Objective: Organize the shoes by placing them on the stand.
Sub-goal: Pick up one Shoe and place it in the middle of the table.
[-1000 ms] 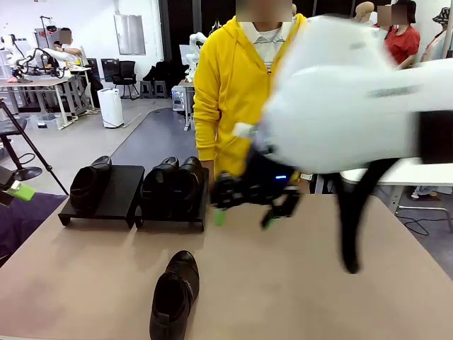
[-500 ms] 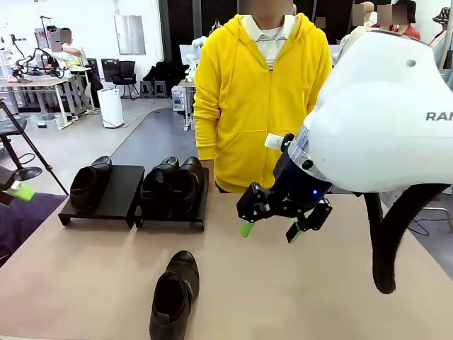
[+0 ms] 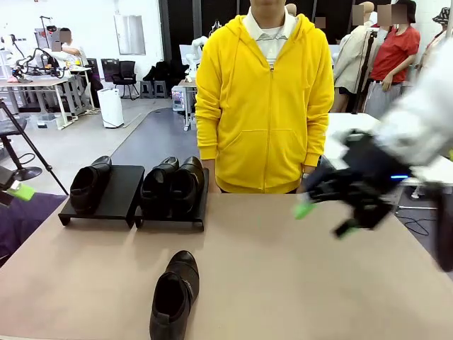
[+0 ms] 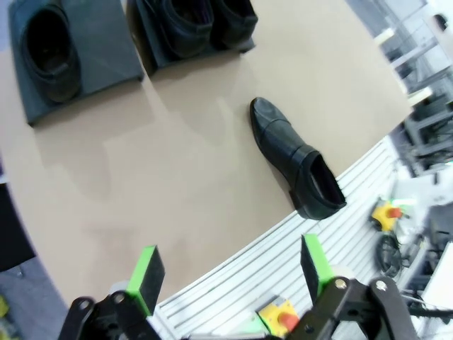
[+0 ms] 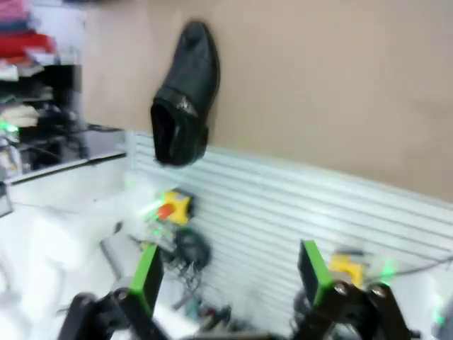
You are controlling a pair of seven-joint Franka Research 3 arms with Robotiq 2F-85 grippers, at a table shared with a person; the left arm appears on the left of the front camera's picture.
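One black loafer (image 3: 173,296) lies alone on the tan table (image 3: 283,283) near its front edge. Three more shoes sit on the two black stands (image 3: 134,195) at the far left, facing a person in a yellow hoodie (image 3: 265,99). The right gripper (image 3: 324,218) hangs empty, jaws wide, over the right side; the left gripper (image 4: 230,273) is equally wide and empty.

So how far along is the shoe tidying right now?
Three shoes are on the stand: a pair on the right platform and one shoe on the left. Nothing is in hand; the right gripper hangs open over the table's right side. Left: the last shoe lies at the near edge.
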